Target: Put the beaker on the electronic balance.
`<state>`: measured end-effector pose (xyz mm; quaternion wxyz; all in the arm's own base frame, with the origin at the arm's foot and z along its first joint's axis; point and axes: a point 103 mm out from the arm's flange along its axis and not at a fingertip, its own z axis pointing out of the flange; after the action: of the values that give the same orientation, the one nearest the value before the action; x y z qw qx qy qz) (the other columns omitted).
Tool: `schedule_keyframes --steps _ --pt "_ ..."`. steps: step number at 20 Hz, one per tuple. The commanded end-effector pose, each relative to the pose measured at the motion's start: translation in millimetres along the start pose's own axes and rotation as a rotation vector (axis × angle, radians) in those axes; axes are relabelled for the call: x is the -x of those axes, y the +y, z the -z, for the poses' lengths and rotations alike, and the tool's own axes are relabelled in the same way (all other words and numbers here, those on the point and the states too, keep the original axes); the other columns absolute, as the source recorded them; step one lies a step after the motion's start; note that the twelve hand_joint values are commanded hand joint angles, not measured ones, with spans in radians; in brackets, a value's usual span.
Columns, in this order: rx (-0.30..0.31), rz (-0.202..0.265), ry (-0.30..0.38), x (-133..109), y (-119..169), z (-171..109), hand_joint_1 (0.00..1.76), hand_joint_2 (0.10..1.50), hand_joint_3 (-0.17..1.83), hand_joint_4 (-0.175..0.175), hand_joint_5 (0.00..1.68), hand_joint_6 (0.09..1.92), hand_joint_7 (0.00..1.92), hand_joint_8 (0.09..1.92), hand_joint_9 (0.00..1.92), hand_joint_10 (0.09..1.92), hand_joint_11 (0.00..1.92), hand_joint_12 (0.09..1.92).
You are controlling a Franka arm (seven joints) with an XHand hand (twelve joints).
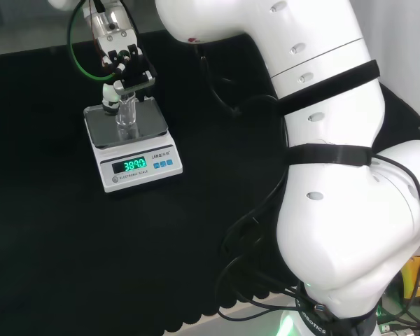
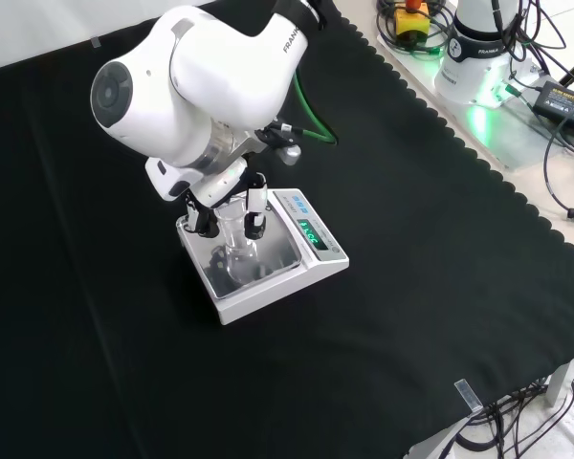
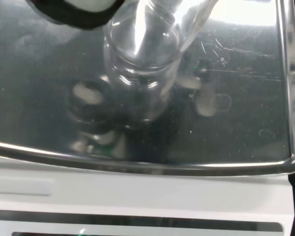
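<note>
**Beaker set on the balance pan, robot hand around its upper part**

The beaker (image 1: 127,120) is a small, clear glass vessel standing upright on the steel pan of the electronic balance (image 1: 131,166), whose display is lit. Judge it light, rigid, smooth-walled and breakable; you would best take it by the upper wall below the rim, from opposite sides. The robot hand (image 2: 231,196) comes down from above with its dark-tipped fingers (image 2: 254,222) curled to either side of the beaker, apparently grasping it. The balance sits on the black-clothed worktop (image 1: 49,266), toward the far edge in the head view. In the wrist view the beaker (image 3: 141,59) stands on the pan's mirror surface, well inside its edges.
</note>
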<state>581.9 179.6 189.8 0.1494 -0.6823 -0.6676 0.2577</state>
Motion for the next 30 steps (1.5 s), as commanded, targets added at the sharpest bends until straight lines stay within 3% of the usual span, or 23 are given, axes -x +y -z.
schedule_keyframes --steps 1,5,17,26,30 --pt "0.01 -0.005 -0.025 -5.4 -2.6 -0.3 0.88 0.93 -0.17 -0.111 0.68 0.87 0.95 0.76 1.47 0.09 1.43 0.66" --pt "0.002 -0.001 -0.023 -4.7 -2.3 -1.7 0.88 0.92 -0.17 -0.112 0.68 0.87 0.94 0.76 1.46 0.09 1.42 0.67" --pt "-0.012 -0.021 -0.111 -23.8 4.0 -5.1 0.82 0.88 -0.17 -0.103 0.55 0.93 0.91 0.78 1.41 0.09 1.33 0.75" --pt "-0.039 -0.06 -0.171 -27.7 5.4 -5.5 0.52 0.76 -0.16 -0.057 0.47 0.88 0.76 0.79 1.13 0.09 0.87 1.13" --pt "0.026 -0.077 -0.154 -20.9 -0.4 6.5 0.45 0.73 -0.14 -0.046 0.46 0.85 0.71 0.8 1.01 0.09 0.71 1.22"
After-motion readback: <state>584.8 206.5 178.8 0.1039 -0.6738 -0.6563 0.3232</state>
